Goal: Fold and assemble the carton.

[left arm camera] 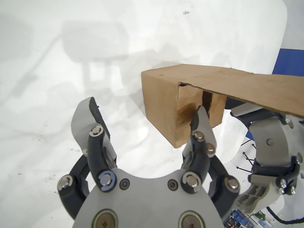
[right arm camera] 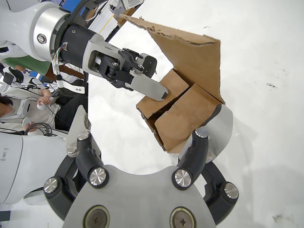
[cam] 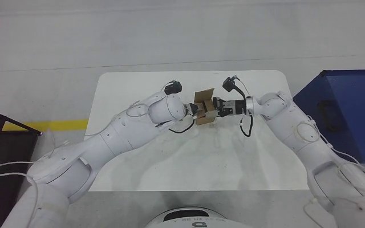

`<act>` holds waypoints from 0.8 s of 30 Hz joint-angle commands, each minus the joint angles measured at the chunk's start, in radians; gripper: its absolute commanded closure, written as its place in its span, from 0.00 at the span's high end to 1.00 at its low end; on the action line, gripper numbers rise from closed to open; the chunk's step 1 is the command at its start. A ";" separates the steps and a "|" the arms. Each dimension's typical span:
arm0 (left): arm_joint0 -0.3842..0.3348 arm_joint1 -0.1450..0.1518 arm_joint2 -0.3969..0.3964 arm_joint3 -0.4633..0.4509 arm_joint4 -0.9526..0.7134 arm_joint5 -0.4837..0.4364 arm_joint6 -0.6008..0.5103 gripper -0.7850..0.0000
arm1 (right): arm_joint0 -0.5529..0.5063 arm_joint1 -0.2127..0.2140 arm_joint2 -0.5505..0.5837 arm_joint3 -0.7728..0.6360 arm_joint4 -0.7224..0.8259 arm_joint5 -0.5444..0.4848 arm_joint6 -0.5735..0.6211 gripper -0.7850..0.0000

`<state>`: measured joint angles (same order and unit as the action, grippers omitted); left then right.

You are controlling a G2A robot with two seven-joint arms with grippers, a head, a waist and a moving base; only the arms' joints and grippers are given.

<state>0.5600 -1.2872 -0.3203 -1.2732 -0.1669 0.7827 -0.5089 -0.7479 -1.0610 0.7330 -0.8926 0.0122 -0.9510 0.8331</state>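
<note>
1 carton point(cam: 203, 102), 2 grippers, 1 white table point(cam: 171, 165), 1 blue bin point(cam: 336, 108) off the table's right side.

The arms meet over the far middle of the table with the carton between them. Left gripper point(left arm camera: 146, 105): jaws spread, gripping nothing. 1 finger point(left arm camera: 201, 119) has its tip pressed on a folded-in flap; the other is clear of the carton. Right gripper point(right arm camera: 152, 112): jaws wide apart, 1 finger point(right arm camera: 220, 124) against the carton's corner, the other free.

Right wrist view: 2 flaps folded in and 1 large flap point(right arm camera: 194, 55) standing open. Left wrist view: a plain side and the large open flap. Whether the carton rests on the table, cannot tell.
</note>
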 commanded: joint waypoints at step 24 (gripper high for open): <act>0.067 0.034 -0.123 -0.103 0.160 0.064 -0.031 1.00 | 0.021 -0.014 -0.048 0.018 0.007 -0.055 -0.019 0.93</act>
<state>0.6187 -1.2603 -0.4332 -1.3694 -0.0151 0.8463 -0.5398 -0.7286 -1.0748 0.6895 -0.8727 0.0168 -1.0064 0.8136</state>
